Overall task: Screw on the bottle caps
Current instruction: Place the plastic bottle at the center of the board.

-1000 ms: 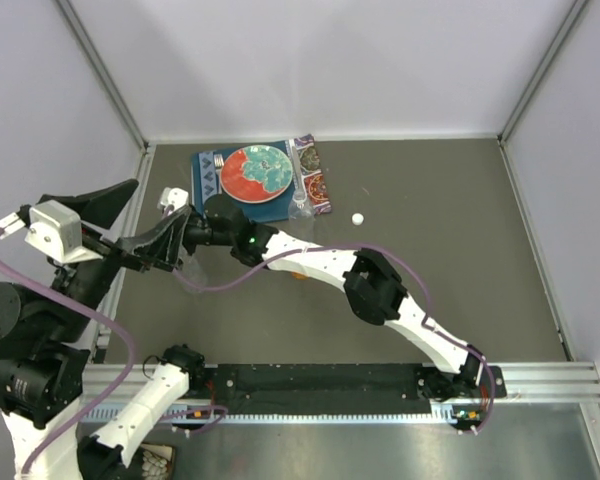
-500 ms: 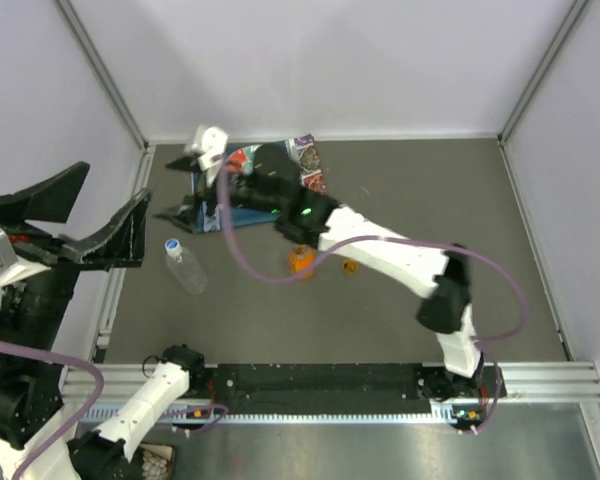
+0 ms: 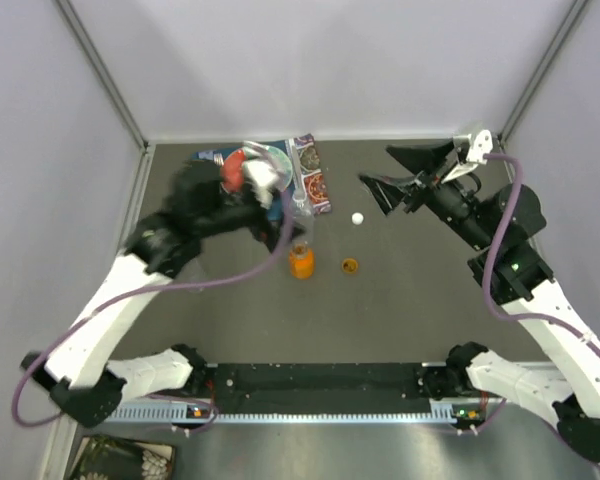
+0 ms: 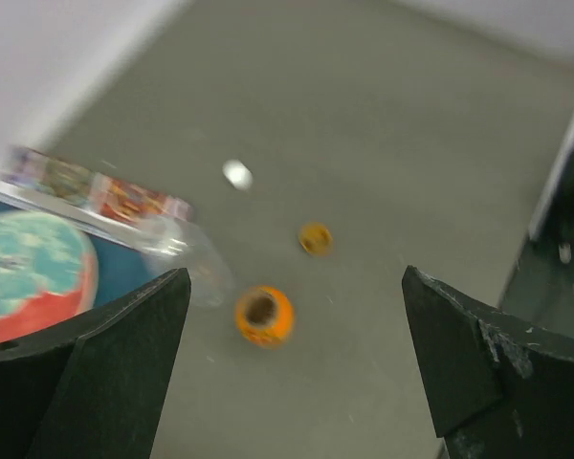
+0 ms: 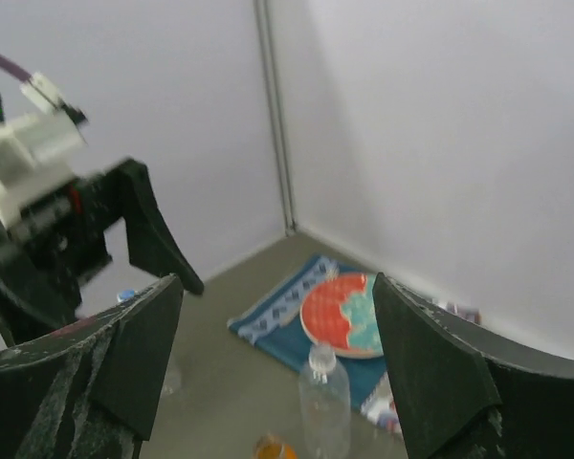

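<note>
Orange bottle point(image 3: 300, 262) stands upright, mouth open (amber cap point(image 3: 350, 265) lies nearby).

Plate point(image 5: 349, 316) on mat point(image 5: 268, 320) at far left, slim bottle point(image 5: 323, 392) at mat's near edge, squat bottle point(image 3: 300, 262) nearer me, one cap point(image 3: 350, 265) right of it, another cap point(image 3: 357, 218) farther back

A smooth matt finish is being shown by the grey table top point(image 3: 430, 300). Glossy plastic is being shown by the squat orange bottle point(image 3: 300, 262) and the slim clear bottle point(image 5: 325, 392). The patterned blue mat point(image 5: 268, 330) is being seen as cloth.
</note>
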`<act>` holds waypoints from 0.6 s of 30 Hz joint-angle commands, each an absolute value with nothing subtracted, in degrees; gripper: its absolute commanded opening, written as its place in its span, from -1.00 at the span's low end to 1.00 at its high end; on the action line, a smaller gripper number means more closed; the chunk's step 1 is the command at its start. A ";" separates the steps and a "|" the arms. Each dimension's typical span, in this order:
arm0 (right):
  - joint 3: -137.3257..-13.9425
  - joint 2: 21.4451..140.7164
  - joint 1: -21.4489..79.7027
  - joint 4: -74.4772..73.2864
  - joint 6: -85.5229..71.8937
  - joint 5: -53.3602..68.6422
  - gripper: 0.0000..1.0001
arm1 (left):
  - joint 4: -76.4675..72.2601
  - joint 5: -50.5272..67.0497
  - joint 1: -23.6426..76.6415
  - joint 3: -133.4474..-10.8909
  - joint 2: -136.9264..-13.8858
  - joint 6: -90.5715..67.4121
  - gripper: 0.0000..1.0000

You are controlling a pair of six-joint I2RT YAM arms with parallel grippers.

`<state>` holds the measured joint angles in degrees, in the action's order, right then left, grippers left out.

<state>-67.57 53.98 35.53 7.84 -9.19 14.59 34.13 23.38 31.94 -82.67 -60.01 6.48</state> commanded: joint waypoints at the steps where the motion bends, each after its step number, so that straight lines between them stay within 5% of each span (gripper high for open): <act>1: -63.02 51.34 29.38 -3.05 -15.81 11.61 0.59 | 36.30 18.46 42.52 -78.93 -67.55 15.47 0.96; 6: -64.51 51.33 22.69 -13.87 -19.16 2.82 0.30 | 40.85 13.01 47.89 -81.02 -82.47 20.92 0.94; 11: -61.88 45.63 15.92 -16.08 -21.54 -5.15 0.27 | 45.79 12.39 47.99 -93.15 -97.45 21.89 0.76; 18: -62.05 39.38 15.82 -18.54 -16.09 -20.55 0.29 | 34.29 14.24 48.08 -94.75 -110.11 17.67 0.52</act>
